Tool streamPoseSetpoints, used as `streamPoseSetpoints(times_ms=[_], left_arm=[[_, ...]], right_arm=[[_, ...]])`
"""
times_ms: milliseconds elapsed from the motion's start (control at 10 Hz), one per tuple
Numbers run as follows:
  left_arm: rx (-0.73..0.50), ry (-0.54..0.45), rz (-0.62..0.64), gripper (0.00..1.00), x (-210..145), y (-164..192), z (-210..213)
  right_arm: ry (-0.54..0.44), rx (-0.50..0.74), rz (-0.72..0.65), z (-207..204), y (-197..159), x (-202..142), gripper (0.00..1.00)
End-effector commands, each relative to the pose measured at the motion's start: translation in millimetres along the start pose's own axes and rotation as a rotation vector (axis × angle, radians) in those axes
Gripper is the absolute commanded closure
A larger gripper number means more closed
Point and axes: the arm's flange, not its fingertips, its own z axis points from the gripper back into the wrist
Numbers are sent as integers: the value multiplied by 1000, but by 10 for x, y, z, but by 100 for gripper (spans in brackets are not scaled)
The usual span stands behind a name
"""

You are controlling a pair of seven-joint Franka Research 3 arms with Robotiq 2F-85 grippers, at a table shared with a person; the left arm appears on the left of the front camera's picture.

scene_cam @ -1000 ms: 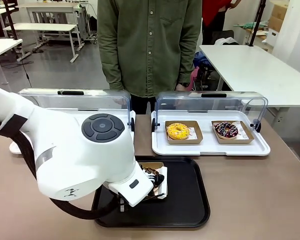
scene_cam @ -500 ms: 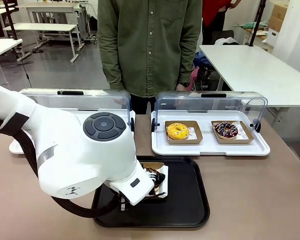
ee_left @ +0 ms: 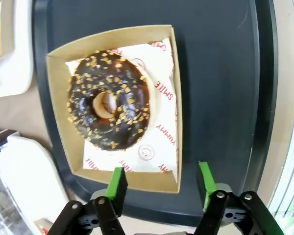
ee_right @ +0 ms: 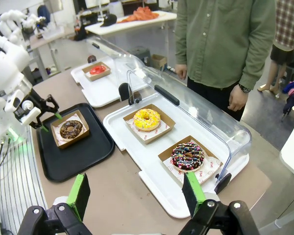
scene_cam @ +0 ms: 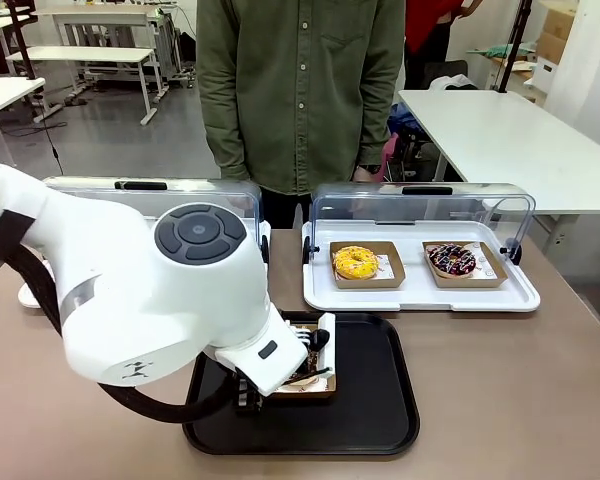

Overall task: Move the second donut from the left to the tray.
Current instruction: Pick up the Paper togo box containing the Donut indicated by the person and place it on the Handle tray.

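Brown donut (ee_left: 109,99) box paper reads "SMILE", "YUMMY"; left gripper (ee_left: 161,182) wide, empty.

Even, bright indoor light falls from overhead, leaving only soft shadows on the table (scene_cam: 500,380). The clear lids (ee_right: 186,105) carry pale reflections, and the black tray (ee_left: 220,73) shows a faint sheen. Focus is sharp in all views. Both wrist views bend straight lines near their edges, as wide-angle pictures do.
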Motion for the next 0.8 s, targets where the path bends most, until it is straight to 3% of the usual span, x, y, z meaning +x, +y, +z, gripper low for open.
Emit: streamPoseSetpoints(times_ms=[0, 500, 700], left_arm=[[-14, -12, 2, 0, -121, -16, 202], [-24, -37, 2, 0, -188, 2, 355], [13, -4, 17, 0, -14, 28, 251]], right_arm=[[-27, 1, 25, 7, -24, 29, 0], [-27, 1, 25, 7, -24, 29, 0], [-27, 1, 25, 7, -24, 29, 0]])
